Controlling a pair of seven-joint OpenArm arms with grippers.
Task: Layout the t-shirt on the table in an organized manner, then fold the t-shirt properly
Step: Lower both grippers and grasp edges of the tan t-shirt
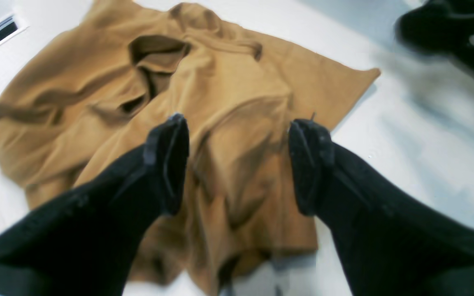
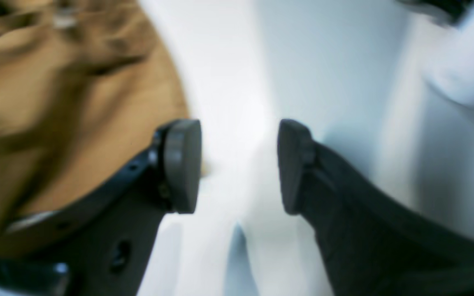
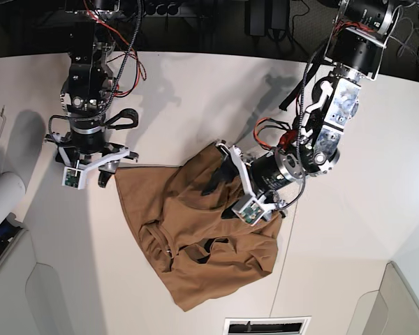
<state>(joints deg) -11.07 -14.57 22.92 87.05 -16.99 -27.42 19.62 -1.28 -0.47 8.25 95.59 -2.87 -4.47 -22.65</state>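
Note:
The tan-brown t-shirt (image 3: 195, 237) lies crumpled on the white table (image 3: 195, 98), with folds and an opening showing in the left wrist view (image 1: 220, 82). My left gripper (image 3: 220, 194) hovers over the shirt's upper right part. It is open (image 1: 239, 164), with fabric below the fingers and nothing between them. My right gripper (image 3: 89, 178) stands at the shirt's upper left corner, just off the cloth. It is open (image 2: 239, 164) over bare table, with the shirt (image 2: 56, 102) beside its left finger.
Light grey moulded panels sit at the near corners (image 3: 49, 293) (image 3: 398, 300). A white roll (image 3: 3, 192) lies at the left edge. A slotted vent (image 3: 265, 326) is at the front edge. Cables and arm bases line the back.

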